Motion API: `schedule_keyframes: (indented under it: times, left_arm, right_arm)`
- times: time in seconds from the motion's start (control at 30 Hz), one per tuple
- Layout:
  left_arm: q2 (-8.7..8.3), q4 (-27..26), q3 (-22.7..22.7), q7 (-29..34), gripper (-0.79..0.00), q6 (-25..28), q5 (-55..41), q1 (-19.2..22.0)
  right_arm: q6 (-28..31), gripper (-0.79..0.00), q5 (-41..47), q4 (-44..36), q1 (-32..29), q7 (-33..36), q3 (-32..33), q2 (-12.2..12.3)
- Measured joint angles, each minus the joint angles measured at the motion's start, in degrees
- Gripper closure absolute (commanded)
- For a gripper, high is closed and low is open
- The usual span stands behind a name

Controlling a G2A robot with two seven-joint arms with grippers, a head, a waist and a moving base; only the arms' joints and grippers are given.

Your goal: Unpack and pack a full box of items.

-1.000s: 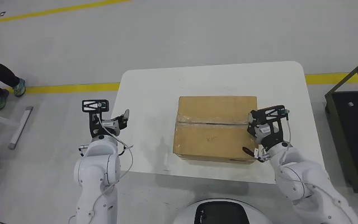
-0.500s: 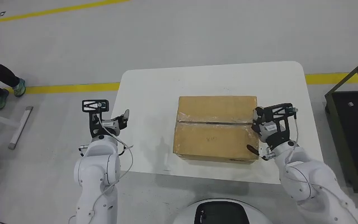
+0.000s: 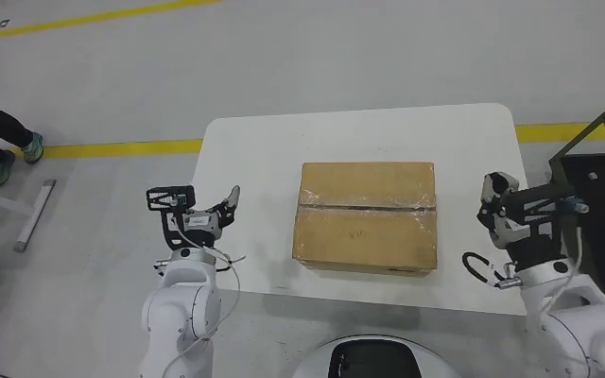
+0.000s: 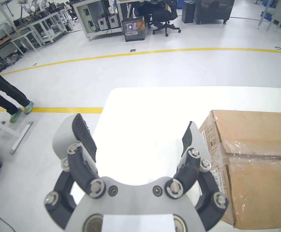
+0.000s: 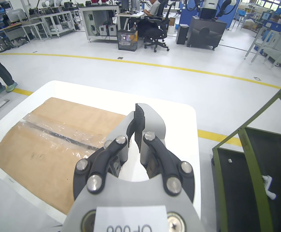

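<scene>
A closed cardboard box (image 3: 365, 217) lies near the middle of a white, round-cornered surface (image 3: 255, 151) in a workshop hall. Its top flaps are shut, and a strip of clear tape (image 3: 367, 202) covers the seam between them along the length of the lid. Small printed labels (image 4: 208, 140) show on the end of the box that faces the left arm.

The left gripper (image 4: 134, 127) hangs over the surface's left edge, apart from the box, its ribbed fingers (image 4: 84, 134) spread wide with nothing between them. The right gripper (image 5: 137, 112) hangs above the surface's right edge, beside the box's other end without touching it, its fingers (image 5: 140, 123) pressed together on nothing.

Pale grey floor (image 3: 284, 57) surrounds the surface, and a yellow line (image 3: 113, 148) painted on it shows on both sides of the surface. A dark cart with an olive-green frame (image 5: 248, 171) stands on the floor just beside the surface's right side. Farther back in the room stand metal-framed workbenches (image 4: 33, 30), an equipment cabinet (image 4: 98, 19) and a black office chair (image 4: 164, 15) on castors.
</scene>
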State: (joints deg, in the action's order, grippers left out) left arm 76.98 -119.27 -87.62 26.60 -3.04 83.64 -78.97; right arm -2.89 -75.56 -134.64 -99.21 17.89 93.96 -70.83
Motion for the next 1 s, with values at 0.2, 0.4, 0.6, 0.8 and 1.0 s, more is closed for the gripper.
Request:
schedule_keyframes:
  times: [0.2, 0.4, 0.6, 0.8, 1.0]
  left_arm:
    - [-0.26, 0.3, -0.4, -7.0, -0.785, 3.6, -0.4, -5.1]
    - [-0.52, 1.5, -1.2, -8.9, -0.785, 5.7, 0.1, -6.9]
    - [-0.77, 2.4, -1.7, -7.7, -0.785, 7.6, -0.1, -7.4]
    - [-0.77, 2.4, -1.7, -7.7, -0.785, 7.6, -0.2, -7.4]
    - [-0.77, 2.4, -1.7, -7.7, -0.784, 7.6, -0.2, -7.4]
  right_arm:
    - [3.7, 0.0, 2.8, 0.0, -13.0, -12.3, 7.2, -0.2]
    - [2.7, 0.0, 5.7, 0.0, -24.8, -21.9, 10.1, -1.0]
    - [1.9, -0.302, 4.0, 0.0, -27.6, -24.0, 9.4, -1.4]
    - [1.8, -0.179, 4.0, 0.0, -27.5, -24.0, 9.3, -1.4]
    - [1.8, -0.374, 4.0, 0.0, -27.5, -24.0, 9.3, -1.4]
